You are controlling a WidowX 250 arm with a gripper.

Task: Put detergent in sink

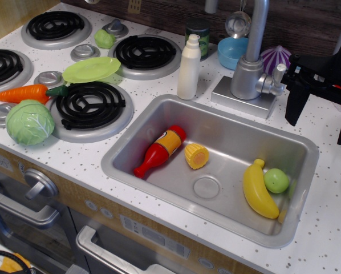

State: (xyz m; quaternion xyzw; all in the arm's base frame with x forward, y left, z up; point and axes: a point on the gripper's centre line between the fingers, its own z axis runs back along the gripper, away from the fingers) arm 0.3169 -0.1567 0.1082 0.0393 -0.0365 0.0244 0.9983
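The detergent (189,67) is a cream-white bottle with a white cap. It stands upright on the counter just behind the sink's back left rim. The sink (239,123) is a large steel basin with a round drain in the middle of the counter. My gripper (322,117) is black and hangs at the right edge of the view, above the sink's back right corner. It is well to the right of the detergent, beyond the tap. Its two fingers point down, spread apart, with nothing between them.
In the sink lie a ketchup bottle (159,151), a corn piece (196,155), a banana (258,189) and a green ball-shaped fruit (276,180). A steel tap (250,63) stands between detergent and gripper. Behind are a dark can (198,34), blue bowl (232,52) and purple toy (276,57). Burners, green plate (90,69), carrot (22,93) and cabbage (29,121) are at left.
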